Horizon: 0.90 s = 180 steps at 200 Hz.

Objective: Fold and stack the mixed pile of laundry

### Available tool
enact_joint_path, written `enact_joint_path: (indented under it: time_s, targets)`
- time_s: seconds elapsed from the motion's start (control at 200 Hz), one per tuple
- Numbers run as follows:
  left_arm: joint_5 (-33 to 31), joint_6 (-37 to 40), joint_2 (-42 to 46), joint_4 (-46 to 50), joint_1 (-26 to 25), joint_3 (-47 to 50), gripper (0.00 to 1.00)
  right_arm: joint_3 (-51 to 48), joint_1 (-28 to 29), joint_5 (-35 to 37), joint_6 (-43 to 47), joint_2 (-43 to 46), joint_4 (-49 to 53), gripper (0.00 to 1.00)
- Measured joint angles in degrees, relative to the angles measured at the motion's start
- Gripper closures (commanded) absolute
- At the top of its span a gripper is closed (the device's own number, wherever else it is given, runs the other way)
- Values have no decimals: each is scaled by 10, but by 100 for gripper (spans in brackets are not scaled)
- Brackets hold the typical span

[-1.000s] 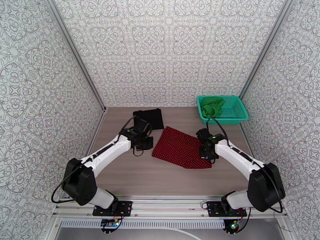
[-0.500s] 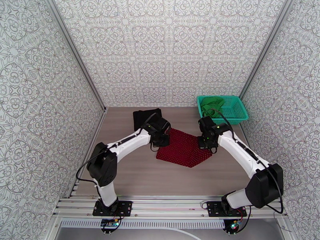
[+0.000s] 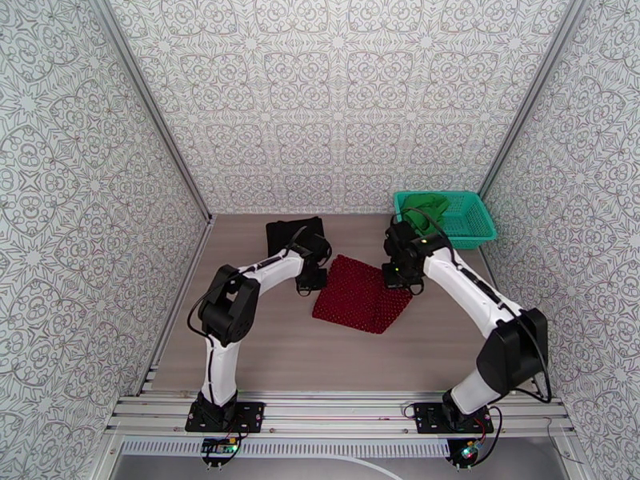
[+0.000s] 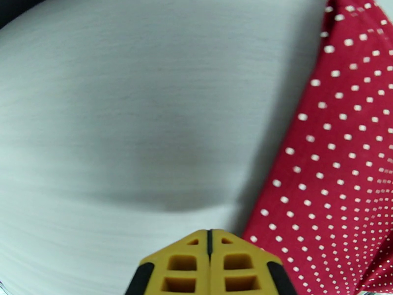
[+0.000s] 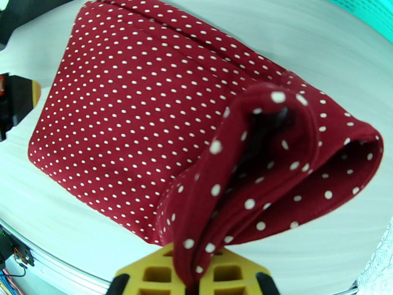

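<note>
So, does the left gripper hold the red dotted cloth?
No, the left gripper is shut on nothing; the red dotted cloth lies beside it.

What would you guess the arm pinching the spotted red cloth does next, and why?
Probably the right gripper lowers its pinched corner onto the dark red cloth and lets go: the cloth is already doubled over, with that corner held up in a loop.
</note>
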<state>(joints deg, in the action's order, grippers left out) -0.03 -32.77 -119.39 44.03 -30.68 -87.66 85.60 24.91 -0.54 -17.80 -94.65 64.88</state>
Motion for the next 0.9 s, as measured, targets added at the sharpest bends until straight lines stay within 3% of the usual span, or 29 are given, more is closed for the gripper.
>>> enact_joint_path:
  time_s: [0.74,0.84,0.9]
  targets:
    - [43,3,-5,-44,9,23,100,202,102,-24,-107,-245,7,99]
    - [50,4,-2,-51,12,28,100,235,111,-30,-116,-288,7,96]
    - [53,5,-1,-54,12,31,100,255,114,-31,-120,-310,8,88]
